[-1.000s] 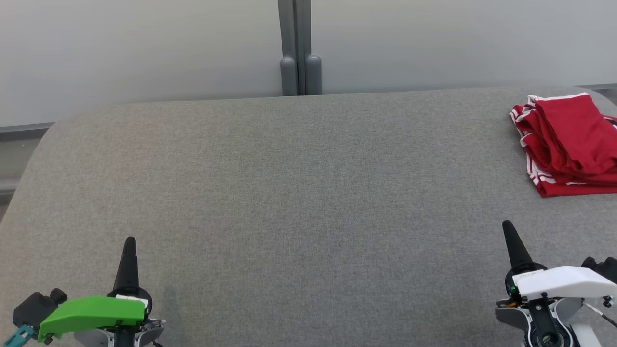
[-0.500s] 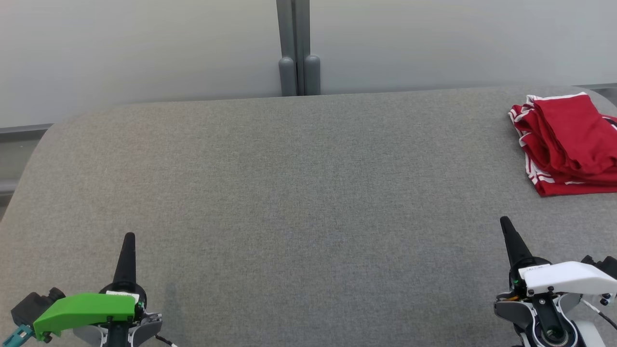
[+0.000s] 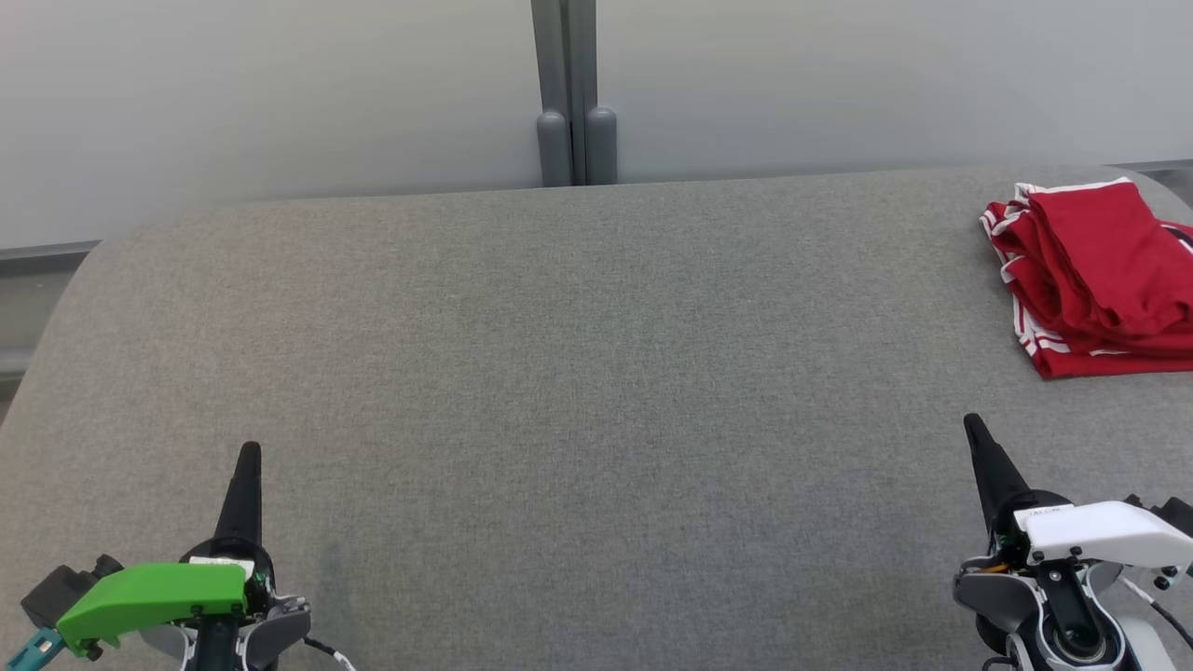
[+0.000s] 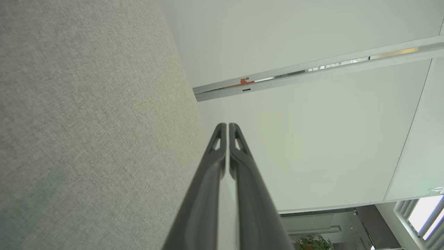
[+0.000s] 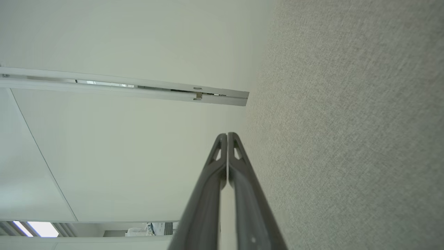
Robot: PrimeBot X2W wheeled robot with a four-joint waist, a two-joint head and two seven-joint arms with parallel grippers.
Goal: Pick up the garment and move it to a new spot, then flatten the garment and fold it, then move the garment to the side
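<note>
A folded red garment (image 3: 1100, 270) with white stripe trim lies at the far right of the grey fabric table (image 3: 578, 373), partly cut off by the head view's right edge. My left gripper (image 3: 248, 455) sits low at the front left, shut and holding nothing; in its wrist view the left gripper (image 4: 227, 125) has both fingers pressed together. At the front right my right gripper (image 3: 972, 424) is shut too and holds nothing, well in front of the garment. The right gripper (image 5: 227, 135) in its own view shows its fingertips meeting.
A pale wall with a grey vertical post (image 3: 569, 93) stands behind the table's far edge. The table's left corner is rounded, and a strip of floor (image 3: 28, 298) shows beyond it.
Both grippers have shifted slightly up the head view, and their fingertips now reach a little further up. The garment has stayed where it was.
</note>
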